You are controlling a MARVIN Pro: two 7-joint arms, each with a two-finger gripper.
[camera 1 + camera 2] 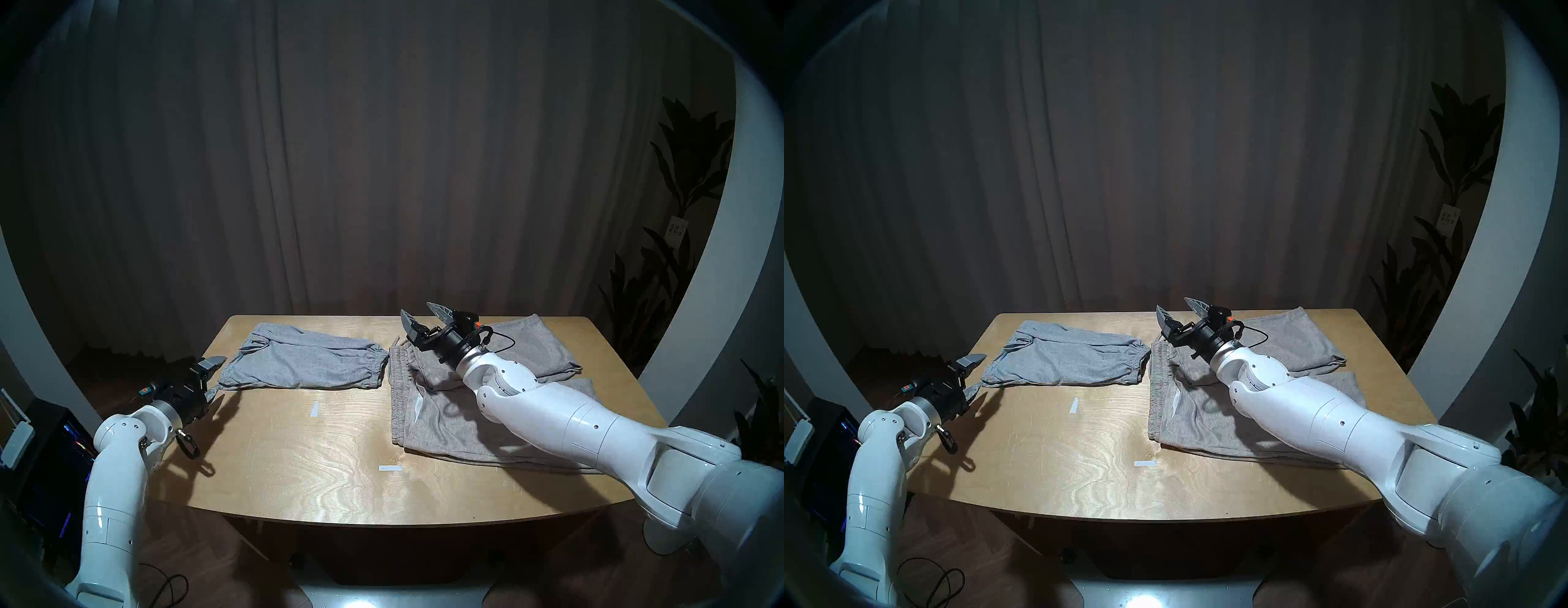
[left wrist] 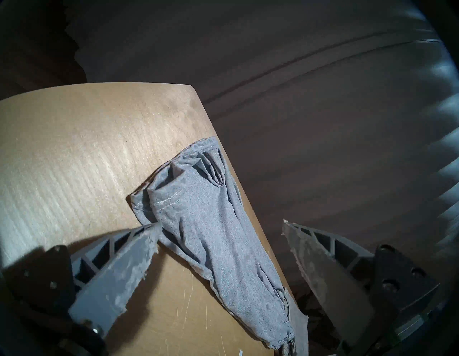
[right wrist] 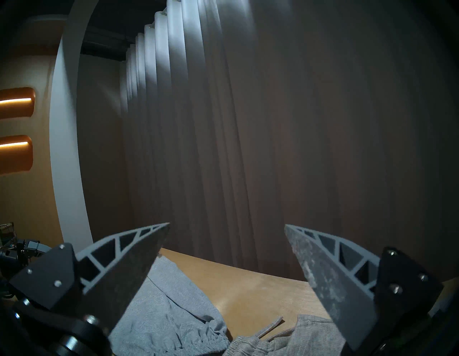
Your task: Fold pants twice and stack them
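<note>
Lying beside left pincer (image 1: 214, 375): grey pants (image 1: 303, 361)

Soft matt knit pants (image 1: 301, 361) — grey, beige (image 1: 449, 420) — on a smooth, faintly glossy wooden table (image 1: 297, 463).

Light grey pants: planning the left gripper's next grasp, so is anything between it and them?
Nothing visible. The left gripper, open, sits just off the near left corner of the light grey pants, with only bare table around it.

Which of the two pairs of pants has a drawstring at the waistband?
The larger beige-grey pants, under the right arm; the smaller light grey pants show only gathered elastic.
</note>
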